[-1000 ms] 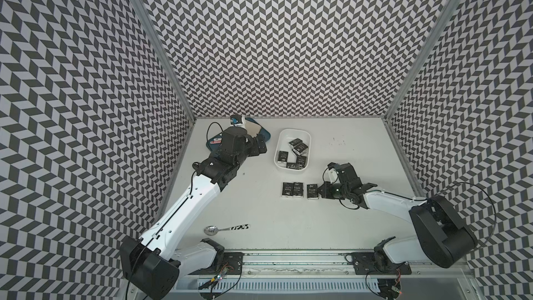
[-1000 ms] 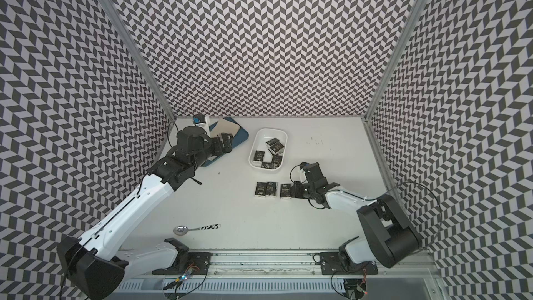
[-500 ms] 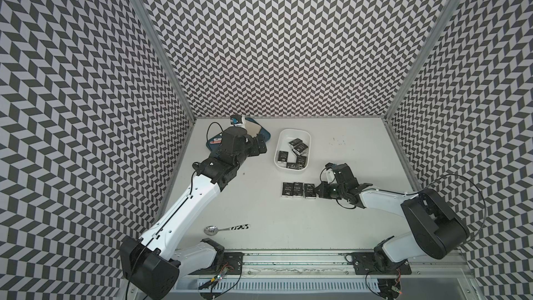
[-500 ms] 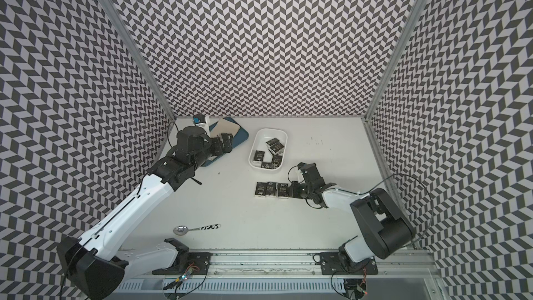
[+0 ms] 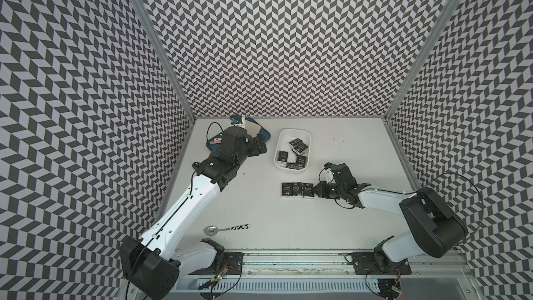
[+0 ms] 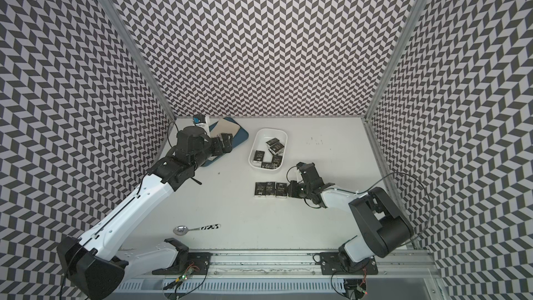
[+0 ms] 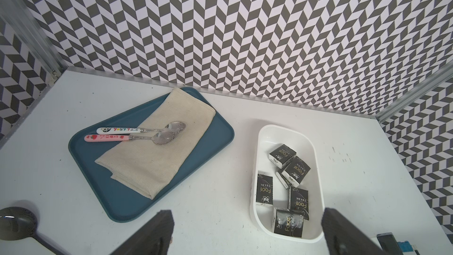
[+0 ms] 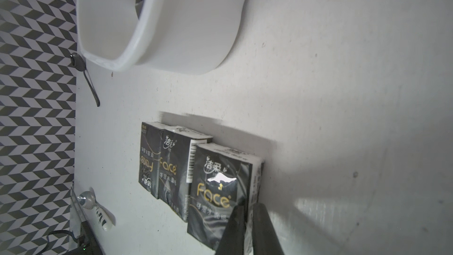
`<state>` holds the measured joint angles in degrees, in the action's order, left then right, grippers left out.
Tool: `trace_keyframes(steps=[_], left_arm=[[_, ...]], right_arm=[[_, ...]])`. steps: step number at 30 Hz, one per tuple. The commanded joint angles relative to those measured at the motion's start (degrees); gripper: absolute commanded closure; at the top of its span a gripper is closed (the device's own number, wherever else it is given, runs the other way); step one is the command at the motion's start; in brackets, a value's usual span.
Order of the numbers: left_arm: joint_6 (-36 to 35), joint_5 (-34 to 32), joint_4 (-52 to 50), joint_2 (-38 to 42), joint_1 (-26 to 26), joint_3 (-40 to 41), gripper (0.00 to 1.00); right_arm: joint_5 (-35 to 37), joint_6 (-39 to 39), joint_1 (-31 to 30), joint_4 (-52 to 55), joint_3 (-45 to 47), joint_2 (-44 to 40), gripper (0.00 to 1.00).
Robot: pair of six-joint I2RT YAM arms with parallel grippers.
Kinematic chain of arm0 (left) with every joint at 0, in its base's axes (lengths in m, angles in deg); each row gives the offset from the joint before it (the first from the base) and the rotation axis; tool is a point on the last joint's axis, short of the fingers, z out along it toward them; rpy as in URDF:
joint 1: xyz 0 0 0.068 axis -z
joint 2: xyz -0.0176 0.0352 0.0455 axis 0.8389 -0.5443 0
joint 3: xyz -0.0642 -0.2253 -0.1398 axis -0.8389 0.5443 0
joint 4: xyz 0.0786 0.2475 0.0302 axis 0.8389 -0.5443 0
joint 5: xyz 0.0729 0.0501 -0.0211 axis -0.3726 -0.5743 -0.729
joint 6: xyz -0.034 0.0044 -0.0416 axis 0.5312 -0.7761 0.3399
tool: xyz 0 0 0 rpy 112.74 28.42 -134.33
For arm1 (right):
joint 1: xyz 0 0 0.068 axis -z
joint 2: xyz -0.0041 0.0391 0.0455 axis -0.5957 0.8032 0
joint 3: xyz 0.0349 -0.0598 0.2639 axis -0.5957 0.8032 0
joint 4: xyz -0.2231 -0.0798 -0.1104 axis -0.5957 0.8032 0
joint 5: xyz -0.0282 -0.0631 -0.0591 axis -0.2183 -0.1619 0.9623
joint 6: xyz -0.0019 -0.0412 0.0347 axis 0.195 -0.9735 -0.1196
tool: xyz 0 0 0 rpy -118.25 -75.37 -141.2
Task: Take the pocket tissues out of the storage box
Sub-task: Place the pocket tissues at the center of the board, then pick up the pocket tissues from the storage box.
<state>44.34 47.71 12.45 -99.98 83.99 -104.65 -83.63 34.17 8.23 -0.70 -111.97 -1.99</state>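
Near the storage box (image 5: 291, 139), three pocket tissues (image 5: 297, 198) lie lengthwise front-to-back, right tool (image 5: 316, 196) narrow at one.

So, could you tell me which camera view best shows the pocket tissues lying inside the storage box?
The left wrist view: it looks into the storage box, with the pocket tissues large and their print legible. Both top views show them small; the right wrist view catches only a sliver.
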Motion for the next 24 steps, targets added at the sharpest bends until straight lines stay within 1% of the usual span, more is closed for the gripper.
trace_keyframes(steps=[1,7,14,18,24], left_arm=[[0.2,0.1,0.2,1.5,-0.2,-1.0,0.01],[0.0,-0.1,0.0,1.8,-0.2,-1.0,0.01],[0.0,-0.1,0.1,1.3,-0.2,-1.1,0.01],[0.1,0.3,0.1,0.0,-0.2,-1.3,0.01],[-0.3,0.2,-0.1,-0.7,-0.2,-2.2,0.01]], right_arm=[[1.2,-0.1,-0.3,0.4,-2.3,-2.3,0.80],[2.9,-1.5,-0.3,4.5,-6.8,-4.9,0.65],[6.3,-4.9,-0.3,8.0,-14.7,-4.0,0.55],[6.7,-6.4,-0.6,8.4,-22.9,0.7,0.53],[7.4,-6.5,-2.9,10.8,-37.1,12.7,0.52]])
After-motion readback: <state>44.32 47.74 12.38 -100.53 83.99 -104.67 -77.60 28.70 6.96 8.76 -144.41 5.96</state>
